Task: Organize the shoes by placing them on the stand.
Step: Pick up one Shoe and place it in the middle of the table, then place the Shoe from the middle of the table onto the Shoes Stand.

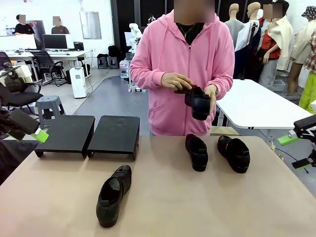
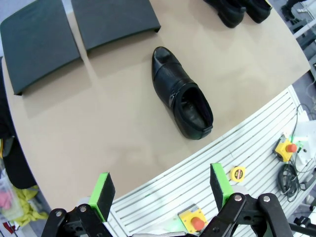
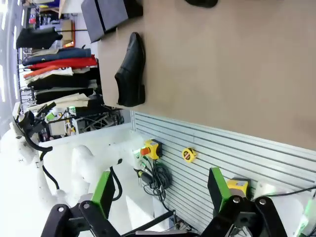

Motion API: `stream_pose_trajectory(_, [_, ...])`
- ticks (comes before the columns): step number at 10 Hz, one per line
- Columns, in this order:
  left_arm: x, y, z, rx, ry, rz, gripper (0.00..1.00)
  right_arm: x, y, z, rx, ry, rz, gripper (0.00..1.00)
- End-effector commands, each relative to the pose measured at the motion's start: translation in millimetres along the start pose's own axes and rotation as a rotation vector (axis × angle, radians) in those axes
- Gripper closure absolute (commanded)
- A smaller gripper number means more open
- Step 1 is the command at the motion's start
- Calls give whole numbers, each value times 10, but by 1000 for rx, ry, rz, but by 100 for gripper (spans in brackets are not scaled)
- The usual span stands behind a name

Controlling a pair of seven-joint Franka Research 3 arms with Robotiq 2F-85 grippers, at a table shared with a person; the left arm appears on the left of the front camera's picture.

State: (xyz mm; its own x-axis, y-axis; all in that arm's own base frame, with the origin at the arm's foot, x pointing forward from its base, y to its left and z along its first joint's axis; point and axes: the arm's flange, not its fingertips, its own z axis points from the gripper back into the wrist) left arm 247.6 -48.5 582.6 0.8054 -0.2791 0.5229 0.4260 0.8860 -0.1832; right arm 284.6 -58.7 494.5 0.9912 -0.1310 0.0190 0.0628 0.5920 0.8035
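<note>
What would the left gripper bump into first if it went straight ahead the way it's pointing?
Probably the bare table near its front edge. The open left gripper aims down just short of the lone shoe, though it might clip that shoe's heel; depth is hard to judge.

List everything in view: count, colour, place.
shoes: four, glossy black; one mid-table on the robot's side, two at the far right, one in the person's hands
stand: one, black, two platforms, far left of the table, no shoe on it
table: one, tan top
emergency-stop boxes: two, yellow with red buttons, on the slatted panel at the robot's edge
person: one, pink hoodie, far side
left claw: black, green pads, open, above the robot's edge
right claw: black, green pads, open, off the table's edge
</note>
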Motion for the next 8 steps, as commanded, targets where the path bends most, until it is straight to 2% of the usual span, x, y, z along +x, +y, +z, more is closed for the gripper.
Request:
stream_pose_trajectory(1, [-2,-3,-15,-16,-13,2,0,22,24,7,25,9,20,0])
stream_pose_trajectory(8, [-2,-3,-15,-16,-13,2,0,22,24,7,25,9,20,0])
